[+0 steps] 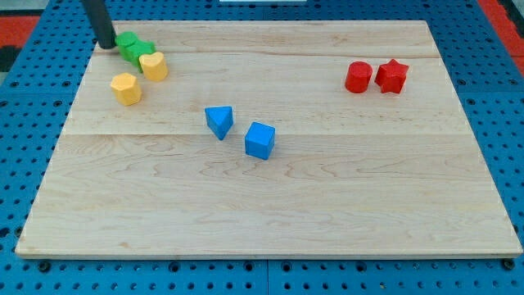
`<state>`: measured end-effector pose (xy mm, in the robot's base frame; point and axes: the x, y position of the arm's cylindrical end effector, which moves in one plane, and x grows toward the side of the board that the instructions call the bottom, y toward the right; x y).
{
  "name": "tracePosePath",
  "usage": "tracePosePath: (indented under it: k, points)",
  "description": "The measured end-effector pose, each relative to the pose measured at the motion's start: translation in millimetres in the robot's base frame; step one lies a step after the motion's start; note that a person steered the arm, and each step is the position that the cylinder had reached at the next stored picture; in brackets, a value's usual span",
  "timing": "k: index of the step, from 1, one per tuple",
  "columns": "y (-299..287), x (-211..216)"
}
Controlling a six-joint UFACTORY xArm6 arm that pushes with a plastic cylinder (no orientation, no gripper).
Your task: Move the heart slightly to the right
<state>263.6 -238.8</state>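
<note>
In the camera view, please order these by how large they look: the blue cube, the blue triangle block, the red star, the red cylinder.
1. blue cube, largest, though it also lies nearest the view's bottom.
2. red star and red cylinder: they look alike, so I do not rank them.
3. blue triangle block.

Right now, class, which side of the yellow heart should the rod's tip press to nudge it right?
There is nothing to grip. I would press my tip on the view's left side of the yellow heart, low down where it looks bare, since the green block crowds its upper left. My tip sits left of that green block.
</note>
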Motion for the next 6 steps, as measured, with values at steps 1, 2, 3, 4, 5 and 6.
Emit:
tracePosePath:
  k: [1,2,3,4,5,6]
  points:
    - [70.2,1.4]
    - [100.2,2.9]
    - [72.1,0.8]
    - [71.5,0.8]
    - [70.5,0.8]
    - [42.9,0.8]
